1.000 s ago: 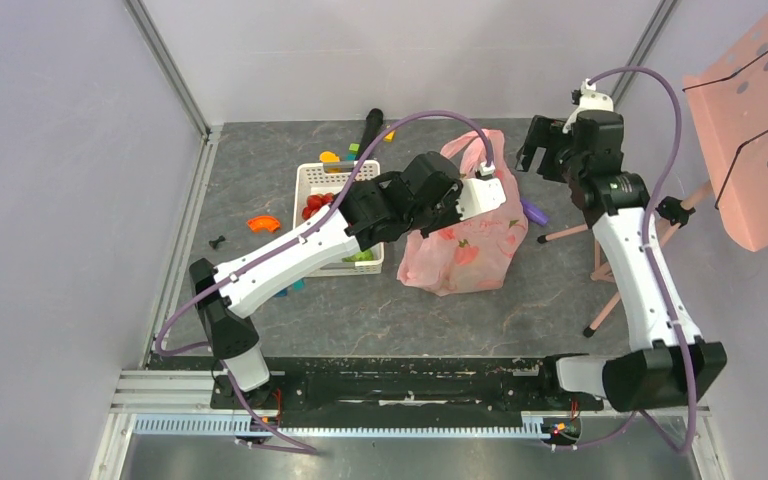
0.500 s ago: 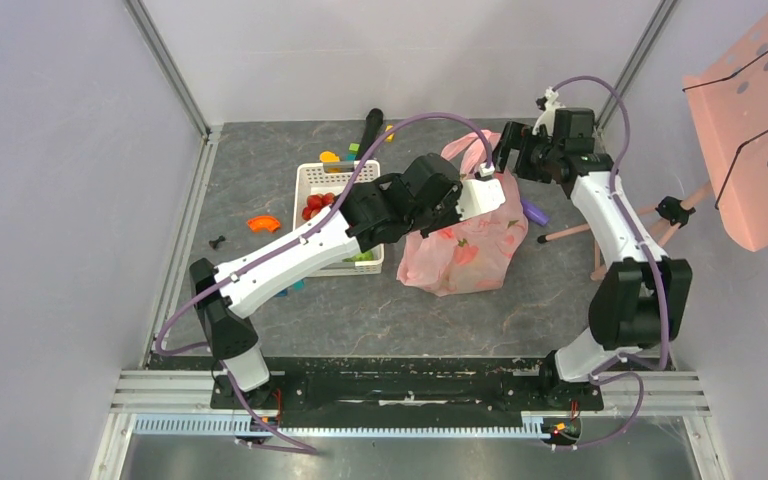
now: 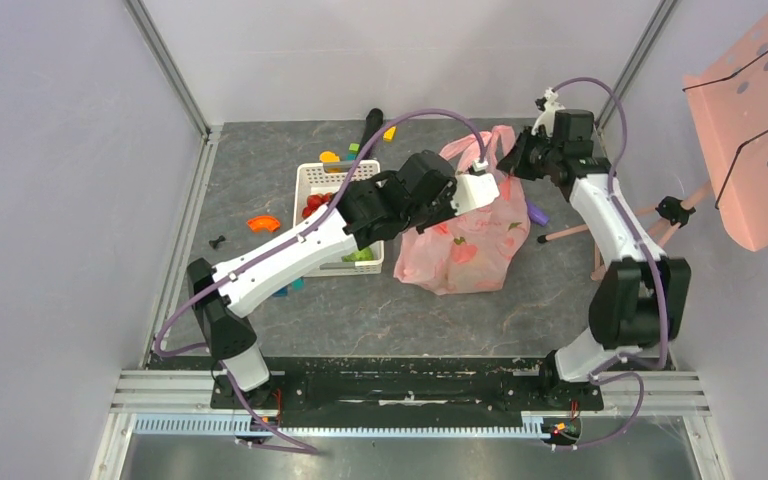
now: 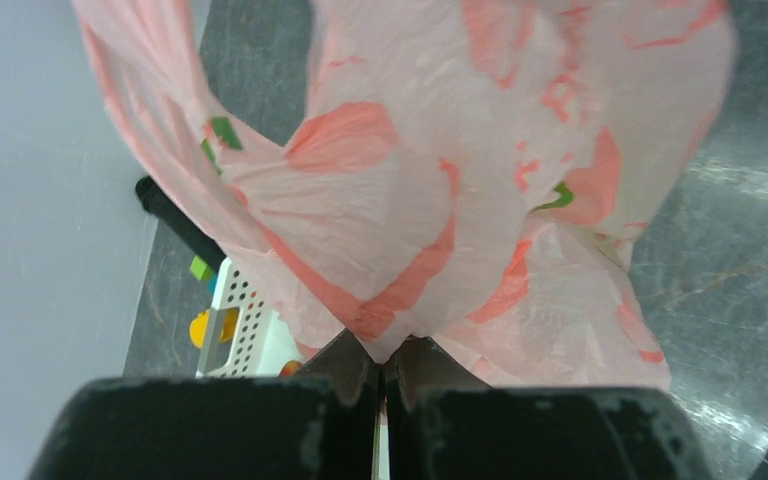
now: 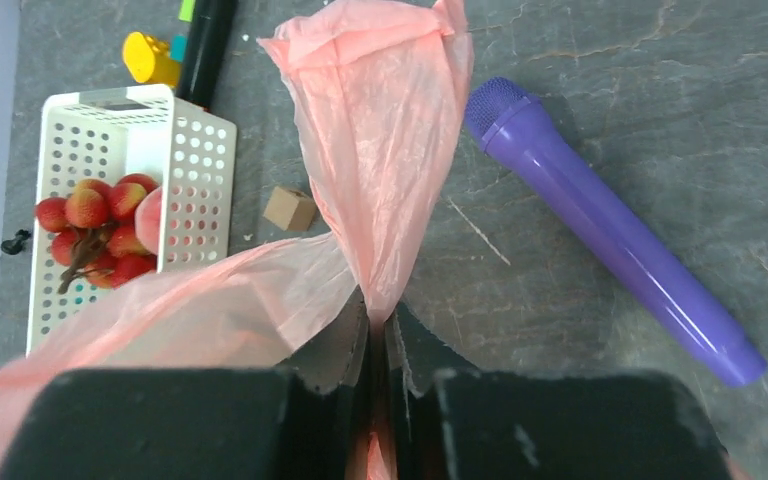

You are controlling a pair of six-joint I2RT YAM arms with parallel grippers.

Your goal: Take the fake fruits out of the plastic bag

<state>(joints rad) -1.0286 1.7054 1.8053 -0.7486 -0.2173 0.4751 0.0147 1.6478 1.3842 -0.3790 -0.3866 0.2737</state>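
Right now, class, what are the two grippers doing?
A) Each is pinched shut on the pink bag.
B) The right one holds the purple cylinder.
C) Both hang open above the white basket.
A: the wrist views show the left gripper and the right gripper each closed on a fold of the plastic bag.

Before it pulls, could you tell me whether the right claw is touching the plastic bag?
Touching: the right wrist view shows the right claw shut on the plastic bag.
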